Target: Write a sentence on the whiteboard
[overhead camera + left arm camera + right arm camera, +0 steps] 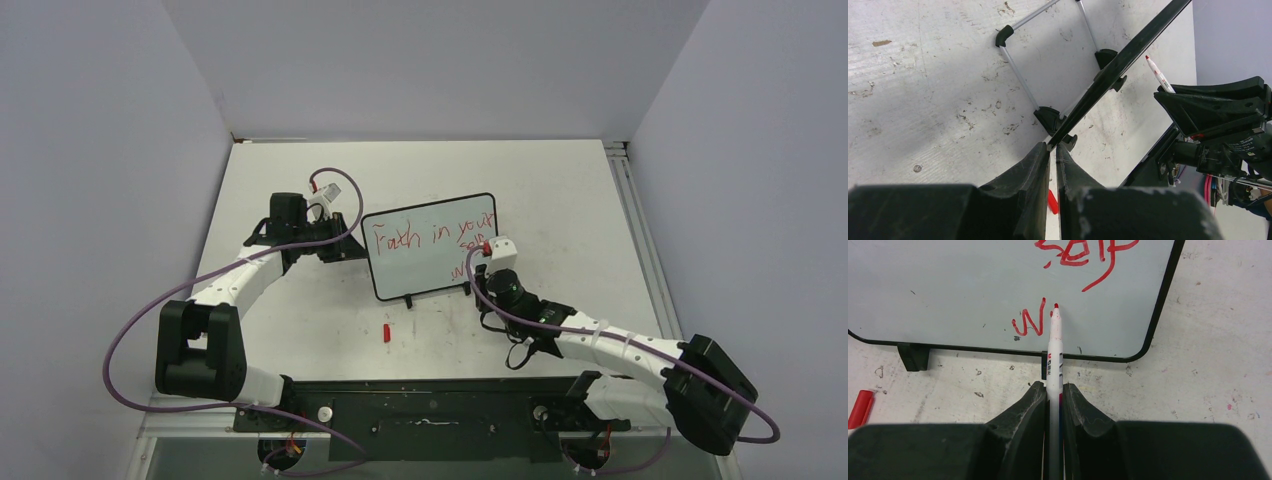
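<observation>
The whiteboard (415,270) stood at frame centre, its edge apparently pinched by the left gripper (1052,148), as the right gripper (1052,389) clamped the marker (1053,347) by the "W" of the unfinished sentence (432,236), where a hard press might tip the board or skew the stroke.

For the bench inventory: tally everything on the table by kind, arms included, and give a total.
whiteboard: 1
marker: 1
red cap: 1
robot arms, left arm and right arm: 2
Total: 5
</observation>
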Motion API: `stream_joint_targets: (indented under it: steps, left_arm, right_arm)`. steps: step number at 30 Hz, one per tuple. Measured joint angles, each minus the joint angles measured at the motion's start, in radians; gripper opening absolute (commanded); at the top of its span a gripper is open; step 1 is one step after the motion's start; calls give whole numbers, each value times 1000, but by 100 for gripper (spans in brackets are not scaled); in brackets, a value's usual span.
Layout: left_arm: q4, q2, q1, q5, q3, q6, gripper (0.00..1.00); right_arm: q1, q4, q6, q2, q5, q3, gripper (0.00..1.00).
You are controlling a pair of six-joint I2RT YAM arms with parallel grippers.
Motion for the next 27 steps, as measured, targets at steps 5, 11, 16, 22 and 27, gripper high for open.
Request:
stream_joint_targets:
  steps: [5, 11, 16, 22, 27]
  left_arm:
    - [0, 0, 0, 0, 0, 0, 9]
    - [0, 0, 0, 0, 0, 0, 9]
    - [0, 0, 0, 0, 0, 0, 9]
    - [0, 0, 0, 0, 0, 0, 9]
    - [0, 0, 0, 0, 0, 0, 9]
  right_arm:
    - [0, 9, -13, 26, 0, 12, 5]
    - [0, 16, -17, 42, 1, 13, 5]
    - [0, 25, -21, 53, 1, 13, 5]
    - [0, 40, -25, 71, 2, 14, 5]
    - [0, 39, -29, 70, 2, 15, 5]
